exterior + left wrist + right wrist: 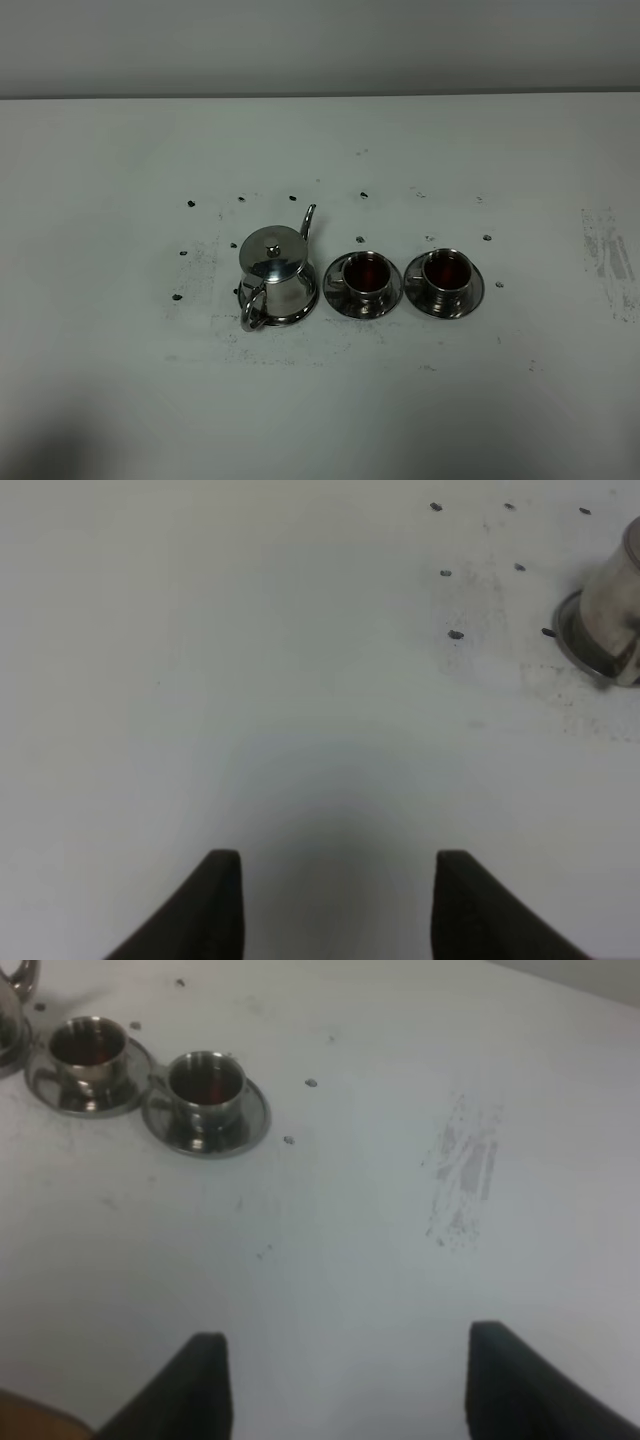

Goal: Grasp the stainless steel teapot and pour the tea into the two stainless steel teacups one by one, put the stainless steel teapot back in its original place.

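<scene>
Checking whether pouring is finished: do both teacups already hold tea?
Yes, the left teacup and the right teacup each show dark reddish tea inside in the exterior high view.

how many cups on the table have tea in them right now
2. One cup sits on its saucer just right of the teapot; the other cup sits on its own saucer further right. Both hold reddish-brown tea. Nothing appears to hide another.
</scene>
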`<state>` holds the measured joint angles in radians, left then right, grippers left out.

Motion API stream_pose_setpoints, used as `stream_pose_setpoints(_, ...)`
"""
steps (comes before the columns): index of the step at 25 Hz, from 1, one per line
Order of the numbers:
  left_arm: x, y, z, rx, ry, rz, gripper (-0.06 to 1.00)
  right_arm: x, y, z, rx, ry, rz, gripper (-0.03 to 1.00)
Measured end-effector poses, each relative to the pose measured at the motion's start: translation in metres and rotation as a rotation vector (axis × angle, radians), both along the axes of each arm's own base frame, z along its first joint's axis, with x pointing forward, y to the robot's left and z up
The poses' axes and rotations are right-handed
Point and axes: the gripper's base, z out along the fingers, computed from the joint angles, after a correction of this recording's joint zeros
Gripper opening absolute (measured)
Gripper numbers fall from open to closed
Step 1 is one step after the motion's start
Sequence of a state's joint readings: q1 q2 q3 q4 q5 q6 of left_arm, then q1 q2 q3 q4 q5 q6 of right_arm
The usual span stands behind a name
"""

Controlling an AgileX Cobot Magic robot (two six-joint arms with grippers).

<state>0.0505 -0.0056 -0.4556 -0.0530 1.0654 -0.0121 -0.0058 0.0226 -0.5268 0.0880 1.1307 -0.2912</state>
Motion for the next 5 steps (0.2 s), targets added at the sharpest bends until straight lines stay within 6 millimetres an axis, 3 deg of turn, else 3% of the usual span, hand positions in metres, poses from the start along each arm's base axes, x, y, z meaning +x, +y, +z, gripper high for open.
stream_pose_setpoints(5,0.0000,0.0000,0.0000,-0.001,0.000,0.000,0.44,0.0000,0.0000,0.0000,0.000,0.000,0.000,0.52)
